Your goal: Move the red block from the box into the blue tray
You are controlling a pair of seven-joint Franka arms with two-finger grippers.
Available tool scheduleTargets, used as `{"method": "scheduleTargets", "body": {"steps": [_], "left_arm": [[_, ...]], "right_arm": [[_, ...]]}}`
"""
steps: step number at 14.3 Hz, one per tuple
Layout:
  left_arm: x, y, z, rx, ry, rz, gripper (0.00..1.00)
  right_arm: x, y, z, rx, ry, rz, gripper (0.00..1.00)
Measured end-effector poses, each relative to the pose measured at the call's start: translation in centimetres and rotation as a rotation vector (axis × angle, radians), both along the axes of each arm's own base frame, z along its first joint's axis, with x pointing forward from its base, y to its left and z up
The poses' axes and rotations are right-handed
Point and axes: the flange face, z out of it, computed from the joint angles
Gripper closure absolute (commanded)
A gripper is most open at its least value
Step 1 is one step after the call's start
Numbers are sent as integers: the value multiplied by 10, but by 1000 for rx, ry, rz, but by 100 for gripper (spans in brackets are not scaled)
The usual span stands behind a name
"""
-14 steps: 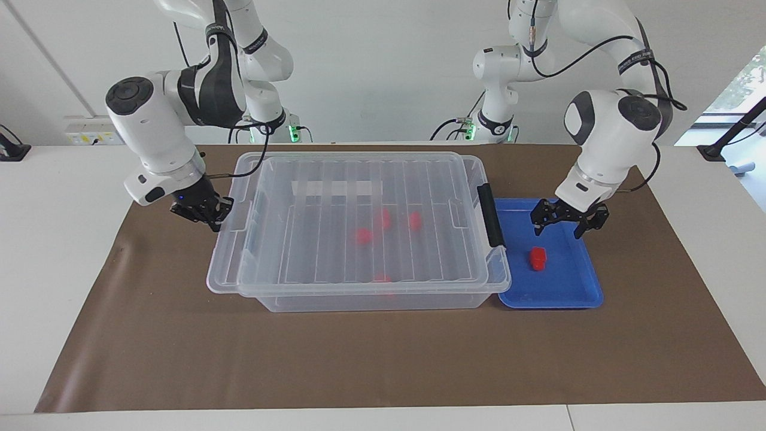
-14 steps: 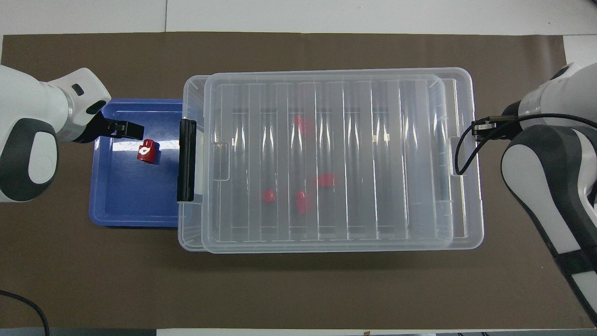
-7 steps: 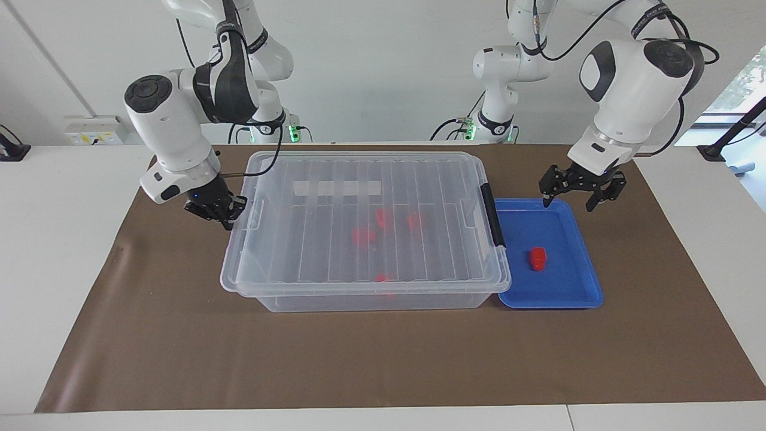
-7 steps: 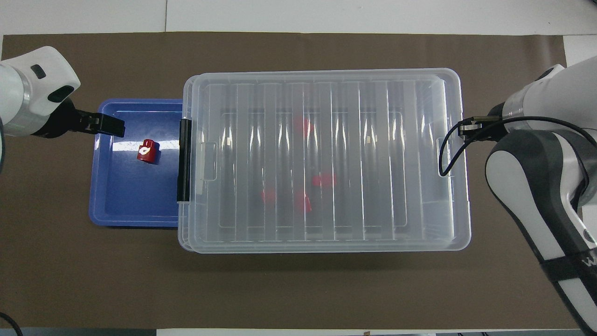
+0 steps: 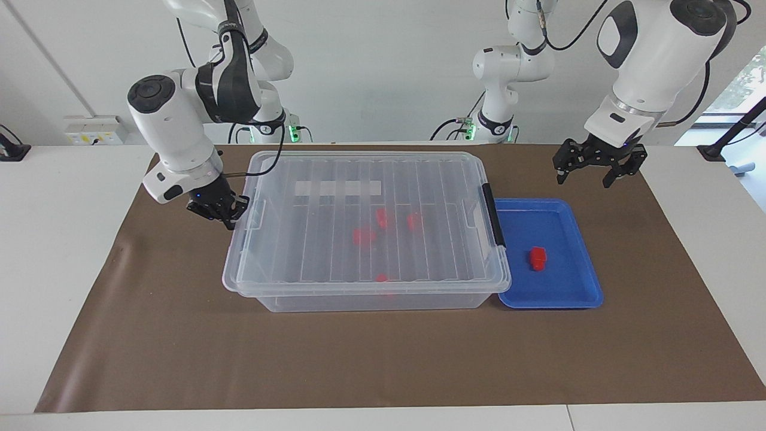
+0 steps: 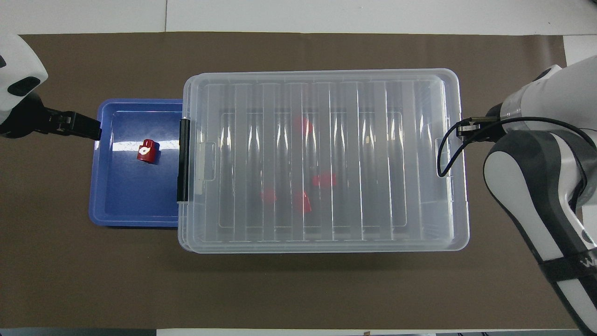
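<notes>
Facing view, taken from its left edge across: my right tool (image 5: 218, 211) is at the rim of the clear box (image 5: 366, 281) at the right arm's end, low beside the lid's (image 5: 365, 221) handle tab. Its fingers are closed, but I cannot tell whether they are touching the lid. A second ago the lid sat askew, overhanging the box toward that end; now it lies square on the box, and my right arm has shifted with it toward the box.

Through the ribbed lid I count four red blocks inside the box: three clustered near the middle (image 5: 362, 236), and one more by the wall farthest from the robots (image 5: 382, 278).

Next comes the black latch (image 5: 494, 216) at the left arm's end, and just beside it the blue tray (image 5: 574, 287), resting on the brown mat (image 5: 383, 359) that covers the tabletop. One red block (image 5: 537, 258) lies in the tray, where it lay a second ago, apart from every rim.

My left tool (image 5: 599, 162) holds nothing, its fingers spread apart. A second ago it hung low over the tray near the block; now it has risen and pulled back over the mat, past the tray's rim farthest from the box.

One box, one lid, one tray, five red blocks in all.
</notes>
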Motion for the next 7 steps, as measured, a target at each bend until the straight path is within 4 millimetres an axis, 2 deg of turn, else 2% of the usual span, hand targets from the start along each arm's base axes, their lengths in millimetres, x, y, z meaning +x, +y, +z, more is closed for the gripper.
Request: {"method": "scheduleTargets", "body": {"steps": [2,3,4,5,7], "left_arm": [[-2,1,-7,2,16,1,0],[-2,1,-8,3,19,1,0],[-2,1,-9,3,21,1,0],[-3,1,-9,3,21,1,0],[-4,1,-6,3,17,1,0]], "right_arm": [[0,0,18,-1,14,1,100],[0,-2,37,-1,19,-2,89],[-2,-5,57,-3,26,-6,12],[-7,-9,76,-4,40,-13,0],[-19,-18,106,-8,62,-23,0]]}}
